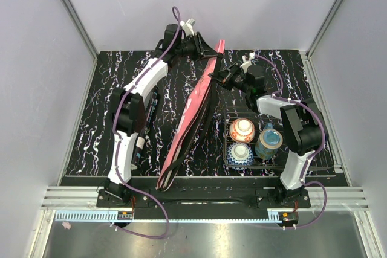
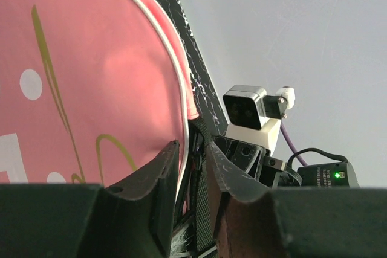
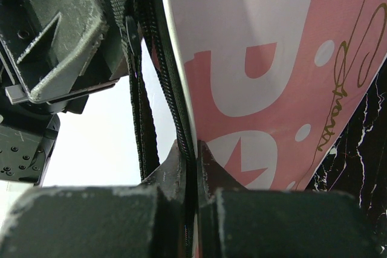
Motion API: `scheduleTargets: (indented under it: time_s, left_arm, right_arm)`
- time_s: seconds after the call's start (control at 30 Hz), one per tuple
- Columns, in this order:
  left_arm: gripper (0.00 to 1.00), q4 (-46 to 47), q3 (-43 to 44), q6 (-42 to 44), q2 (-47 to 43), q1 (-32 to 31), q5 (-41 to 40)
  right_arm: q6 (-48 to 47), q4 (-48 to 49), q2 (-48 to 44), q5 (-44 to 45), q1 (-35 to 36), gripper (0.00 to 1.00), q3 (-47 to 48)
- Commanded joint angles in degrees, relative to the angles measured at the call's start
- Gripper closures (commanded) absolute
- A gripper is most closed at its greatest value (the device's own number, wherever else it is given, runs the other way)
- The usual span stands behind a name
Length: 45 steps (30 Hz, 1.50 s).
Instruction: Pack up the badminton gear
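The long pink "SPORT" racket cover (image 1: 193, 113) stands on its edge, running from the near table edge to the far middle. Its pink face fills the left wrist view (image 2: 91, 77) and the right wrist view (image 3: 272, 58). My left gripper (image 1: 205, 48) (image 2: 192, 146) is part open around the cover's far rim and black strap. My right gripper (image 1: 222, 77) (image 3: 188, 144) is shut on the cover's black zipper edge, just nearer than the left one. A long black tube (image 1: 151, 104) lies on the table under my left arm. No rackets or shuttlecocks show.
A black wire basket (image 1: 326, 158) at the near right holds two patterned bowls (image 1: 242, 129) (image 1: 240, 154) and a cup (image 1: 268, 143), close under my right arm. Grey walls ring the black marbled table (image 1: 97, 119).
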Motion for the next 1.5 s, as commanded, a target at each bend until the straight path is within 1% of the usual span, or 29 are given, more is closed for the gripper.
scheduleTargets:
  time_s: [0.0,0.23,0.47,0.77,0.93,1.03,1.07,1.17,1.27,1.37,1.47]
  left_arm:
    - [0.73,5.5,3.3,-2.0,0.4,0.2,2.4]
    - [0.76,6.2,3.3,-2.8,0.8,0.3,3.2]
    - [0.74,5.4,3.1,-2.3,0.7,0.0,3.4]
    - [0.80,5.9,2.3,-2.7,1.2,0.0,3.8]
    - [0.82,6.1,3.6,-3.1,1.8,-0.2,3.8]
    - [0.85,5.7,4.4,-3.2,2.1,-0.3,4.0]
    - [0.91,5.7,4.4,-3.2,2.1,-0.3,4.0]
    - [0.99,5.4,4.5,-3.0,2.0,-0.4,4.1]
    - [1.00,4.2,4.5,-2.0,1.3,-0.6,4.1]
    - [1.00,0.4,3.3,0.5,-1.0,-1.0,3.6]
    - [1.00,-1.1,-3.6,2.9,-6.1,-1.1,2.6]
  right_arm:
    - [0.8,4.6,-1.6,-2.7,0.0,1.00,3.6]
    - [0.9,4.5,-1.8,-2.7,0.1,1.00,3.6]
    - [0.9,4.5,-1.9,-2.8,0.0,1.00,3.7]
    - [1.1,4.7,-1.7,-2.8,0.0,1.00,3.8]
    - [1.1,4.5,-1.7,-2.9,0.0,1.00,3.7]
    - [1.1,4.4,-1.7,-2.9,0.0,1.00,3.8]
    - [1.1,4.4,-1.6,-2.9,0.0,1.00,3.9]
    - [1.4,4.2,-1.8,-2.8,0.0,1.00,4.2]
    - [1.8,3.8,-1.5,-2.1,0.0,1.00,4.5]
    - [1.8,3.0,-1.7,-0.5,0.0,1.00,4.6]
    - [2.1,2.7,-2.2,1.8,-0.1,1.00,4.3]
